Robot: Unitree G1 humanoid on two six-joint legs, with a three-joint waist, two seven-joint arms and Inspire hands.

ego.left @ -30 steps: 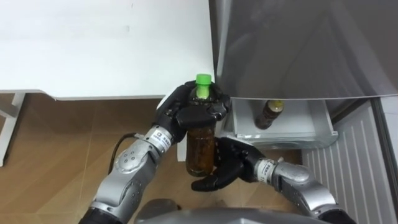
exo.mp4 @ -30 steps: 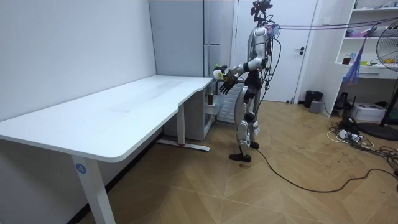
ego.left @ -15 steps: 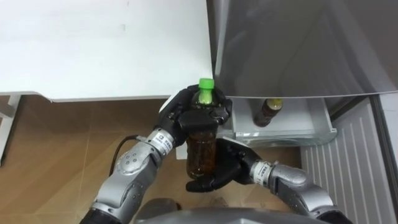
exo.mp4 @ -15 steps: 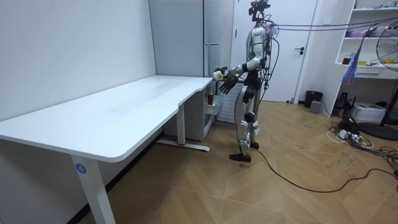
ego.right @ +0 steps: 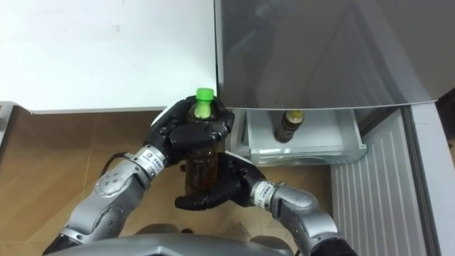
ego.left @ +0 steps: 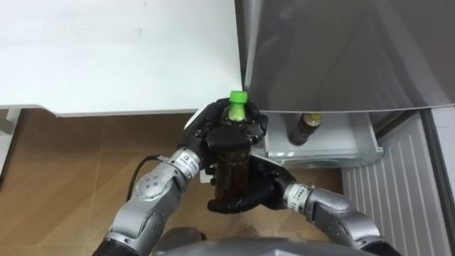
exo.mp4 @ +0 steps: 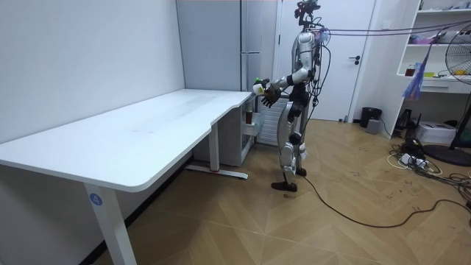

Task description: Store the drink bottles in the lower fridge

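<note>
1. The bottle (ego.left: 231,167) of brown drink with a green cap (ego.left: 237,97) is up in the air, tilted with its cap leaning away from you. It is over the floor, just beside the table (ego.left: 106,57) corner and to the left of the open drawer (ego.left: 355,155).
2. Your left hand (ego.left: 220,131) has its fingers curled tight round the top part of the bottle, just under the cap. Trust that hold to carry it.
3. Your right hand (ego.left: 259,193) sits under the bottle's bottom. Its fingers are bent around it, like a little cup. Use it to hold the bottom steady, not to squeeze.
4. Move the bottle to the right, toward the drawer, with both hands together so it does not tip.
5. Lift it over the drawer's front edge before you go down. Do not bump the edge.
6. Another bottle (ego.left: 304,128) stands near the left side of the drawer. Aim for the bare space to its right so the two do not knock.
7. Watch the grey fridge (ego.left: 341,50) front right above the drawer. Stay low so the green cap does not hit it.
8. Set the bottle down flat, then let go.
</note>
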